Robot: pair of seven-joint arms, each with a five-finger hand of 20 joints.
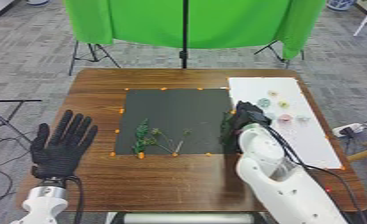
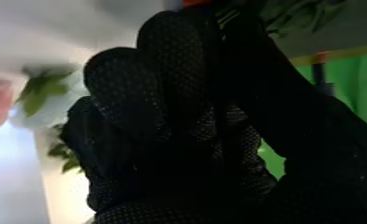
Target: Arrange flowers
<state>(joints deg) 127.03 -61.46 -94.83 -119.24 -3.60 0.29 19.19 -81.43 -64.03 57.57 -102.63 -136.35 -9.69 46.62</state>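
In the head view my right hand [image 1: 249,116] is over the border between the dark mat [image 1: 179,107] and the white sheet [image 1: 250,85]. A leafy green sprig [image 1: 226,129] hangs beside it over the mat. The right wrist view has my right hand [image 2: 175,115] with thumb and fingers closed together on green leaves [image 2: 295,15]. My left hand [image 1: 59,152] lies at the table's left side, fingers straight. Green sprigs [image 1: 142,134] and thin stems [image 1: 164,140] lie on the mat's lower left. Several small blooms, including a pink flower [image 1: 284,118] and a teal flower [image 1: 264,102], rest on the sheet.
Orange tape pieces [image 1: 141,155] mark the mat's edges on the brown table [image 1: 188,182]. Behind the table stands a green backdrop [image 1: 224,25] on black stands. A dark cable [image 1: 290,150] runs along my right arm.
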